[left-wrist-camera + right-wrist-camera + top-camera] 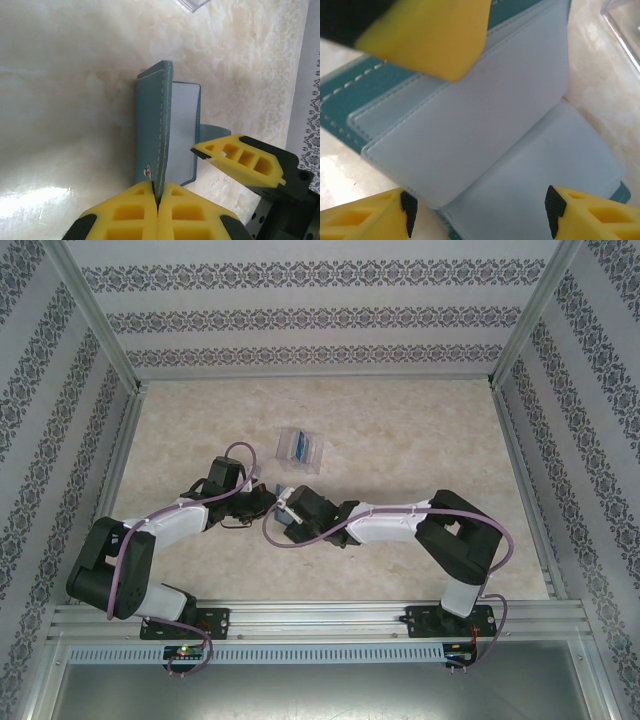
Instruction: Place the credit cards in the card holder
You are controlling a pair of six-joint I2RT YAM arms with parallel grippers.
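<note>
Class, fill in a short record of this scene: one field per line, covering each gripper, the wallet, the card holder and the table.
left gripper: shut on the edge of the wallet's raised flap
right gripper: open, fingers either side of the wallet's pale inner pocket
wallet: blue-grey, opened, one flap held upright
card holder: clear plastic, on the table beyond both grippers
blue card: appears to lie inside the card holder
table: pale, marbled surface
</note>
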